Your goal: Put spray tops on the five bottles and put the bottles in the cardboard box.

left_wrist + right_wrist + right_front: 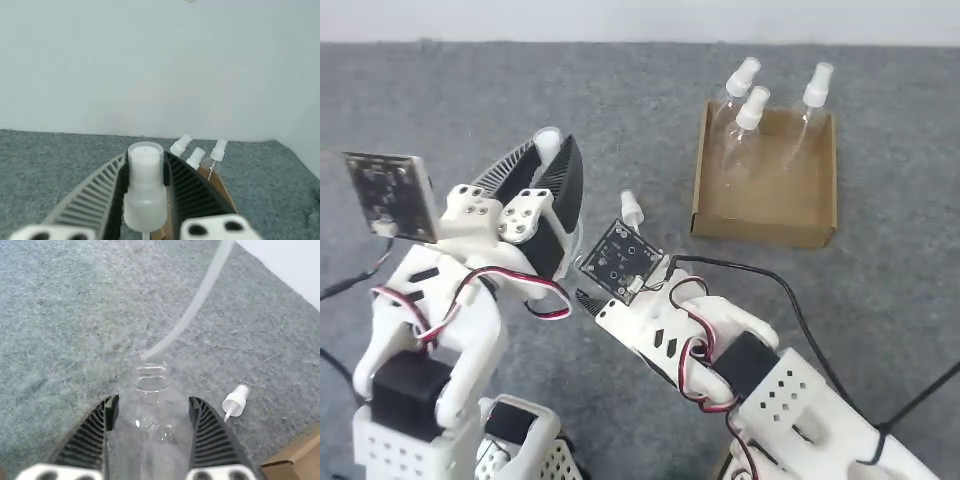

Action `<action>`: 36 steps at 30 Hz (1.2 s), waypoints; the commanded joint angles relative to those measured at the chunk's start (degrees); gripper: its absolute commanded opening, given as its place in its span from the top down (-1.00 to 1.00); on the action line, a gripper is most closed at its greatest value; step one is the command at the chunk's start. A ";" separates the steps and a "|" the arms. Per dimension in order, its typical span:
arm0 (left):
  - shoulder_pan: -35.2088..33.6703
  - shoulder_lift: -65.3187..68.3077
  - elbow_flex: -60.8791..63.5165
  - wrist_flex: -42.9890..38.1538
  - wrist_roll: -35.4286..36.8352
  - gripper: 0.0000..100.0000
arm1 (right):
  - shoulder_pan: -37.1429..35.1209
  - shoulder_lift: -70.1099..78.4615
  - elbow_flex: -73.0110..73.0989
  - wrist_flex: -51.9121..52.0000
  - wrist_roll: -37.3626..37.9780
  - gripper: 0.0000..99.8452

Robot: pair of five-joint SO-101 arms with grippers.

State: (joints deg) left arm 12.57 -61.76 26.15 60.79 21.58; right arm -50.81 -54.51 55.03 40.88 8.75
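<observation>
Left gripper [145,156] pinches a white plastic spray top [145,192], right gripper [153,404] clamps a clear open-necked bottle [150,427], over grey carpet [470,100], brown cardboard box [760,232] at two o'clock, white wall [150,60] behind.

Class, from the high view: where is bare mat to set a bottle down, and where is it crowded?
Bare mat lies far left, beyond the left pincer, and right of the cardboard box. Crowded: around the loose spray top, and inside the box with its three bottles.
</observation>
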 commanded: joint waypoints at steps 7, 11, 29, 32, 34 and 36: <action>1.85 0.44 -2.07 0.18 -0.18 0.98 | -0.40 -1.71 -1.32 -1.45 -0.62 0.99; 4.75 0.53 -1.63 0.18 -0.26 0.98 | -0.40 -1.89 -1.32 -1.36 -0.62 0.99; 5.19 0.53 -3.56 -0.18 -0.18 0.98 | -0.40 -1.63 -1.32 -1.63 -0.62 0.99; 4.57 0.53 -3.03 0.26 -0.35 0.98 | -0.40 -2.07 -1.32 -1.27 -0.62 0.99; 2.90 0.44 -2.07 0.18 -0.35 0.98 | -0.22 -2.15 -1.32 -1.19 -0.26 0.99; 0.62 0.44 -0.92 0.18 -0.35 0.98 | -0.13 -2.15 -1.32 -1.19 -0.18 0.99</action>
State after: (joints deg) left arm 16.44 -61.14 25.45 60.79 21.49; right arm -50.73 -54.51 54.95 40.79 8.75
